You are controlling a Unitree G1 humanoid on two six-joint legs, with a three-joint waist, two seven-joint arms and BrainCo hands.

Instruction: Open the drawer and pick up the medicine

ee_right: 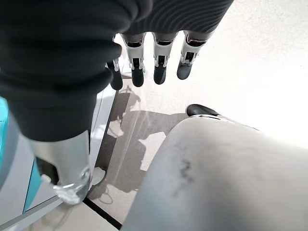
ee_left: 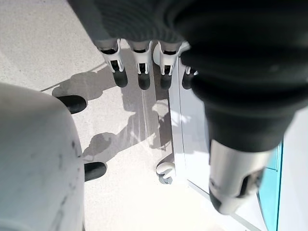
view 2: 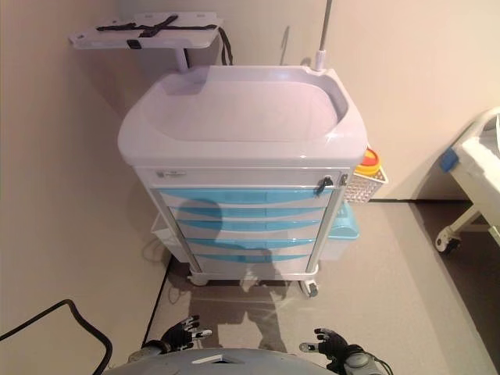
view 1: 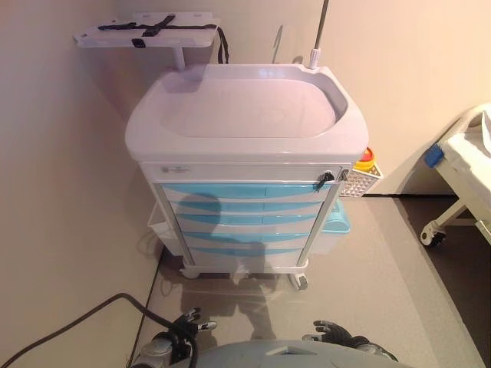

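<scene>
Drawers (view 1: 244, 218) with pale blue fronts sit closed, stacked one above another in the white wheeled medical cart (view 1: 245, 115), which stands against the beige wall. No medicine can be seen; whatever the cart holds is hidden behind the shut fronts. A small black key lock (view 1: 326, 178) sits at the cart's upper front corner, on the robot's right. A white wire basket (view 1: 359, 182) holding a yellow and red container (view 1: 366, 159) hangs on that same side of the cart. Behind the cart, a white shelf (view 1: 146, 31) carries black straps. Well short of the cart, low over the grey floor (view 1: 368, 261), the left hand (view 1: 186, 320) hangs released, fingers straight and empty. The right hand (view 1: 331, 332) does likewise.
</scene>
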